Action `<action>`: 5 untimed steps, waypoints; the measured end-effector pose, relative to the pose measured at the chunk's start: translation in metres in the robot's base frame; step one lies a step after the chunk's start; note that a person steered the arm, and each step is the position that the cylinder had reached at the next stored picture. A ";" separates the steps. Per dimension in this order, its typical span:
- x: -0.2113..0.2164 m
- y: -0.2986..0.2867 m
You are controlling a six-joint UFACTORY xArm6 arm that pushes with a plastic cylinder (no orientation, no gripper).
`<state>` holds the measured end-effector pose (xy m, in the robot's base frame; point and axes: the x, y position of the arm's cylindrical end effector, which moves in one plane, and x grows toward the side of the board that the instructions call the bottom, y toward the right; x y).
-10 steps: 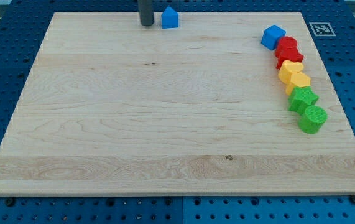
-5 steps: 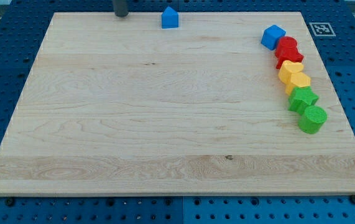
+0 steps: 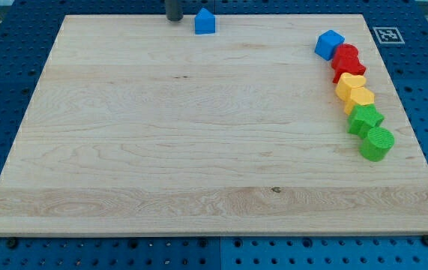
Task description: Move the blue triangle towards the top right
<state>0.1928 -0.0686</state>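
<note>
Sitting at the bench's (image 3: 124, 150) top edge, my tip (image 3: 175, 19) is just left of the blue triangle (image 3: 205, 22), not touching. My hand's tip shows here. Other blocks line the view's right.

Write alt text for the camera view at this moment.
My tip sits at the wooden board's top edge, just left of the blue triangle. Along the view's right run a blue cube, red, yellow and green blocks.
</note>
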 end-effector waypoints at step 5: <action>0.028 0.011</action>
<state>0.2212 -0.0572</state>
